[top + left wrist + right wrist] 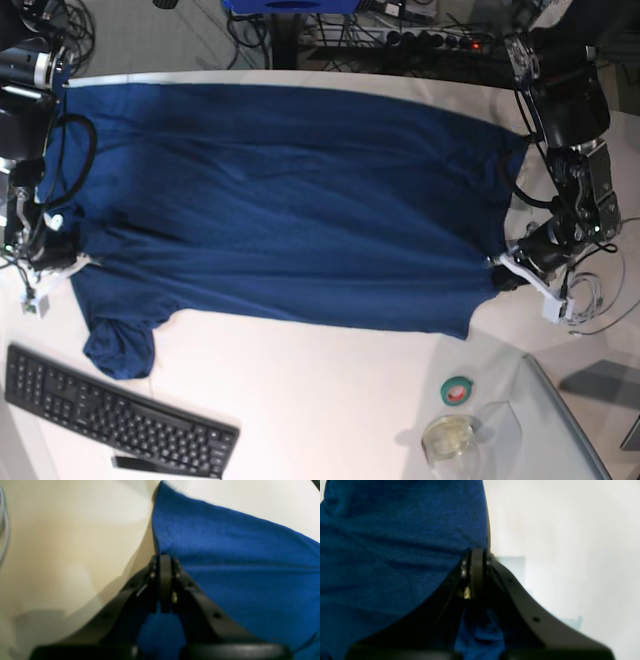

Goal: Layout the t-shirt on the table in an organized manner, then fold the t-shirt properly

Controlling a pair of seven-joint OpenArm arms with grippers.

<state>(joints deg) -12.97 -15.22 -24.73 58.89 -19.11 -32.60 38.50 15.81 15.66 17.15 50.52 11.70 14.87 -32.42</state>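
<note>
The dark blue t-shirt [290,200] lies spread wide across the white table [330,380], with one sleeve bunched at the lower left. My left gripper [500,268] is at the shirt's right edge, and the left wrist view shows it [165,558] shut on the hem of the t-shirt [237,562], with cloth bunched between the fingers. My right gripper [68,262] is at the shirt's left edge. In the right wrist view it [477,552] is shut on the t-shirt [395,542], beside bare table [557,530].
A black keyboard [115,415] lies at the front left. A green tape roll [458,390] and a clear round container [450,437] stand at the front right. White cables [590,295] trail beside the left arm. More cables and gear sit beyond the table's far edge.
</note>
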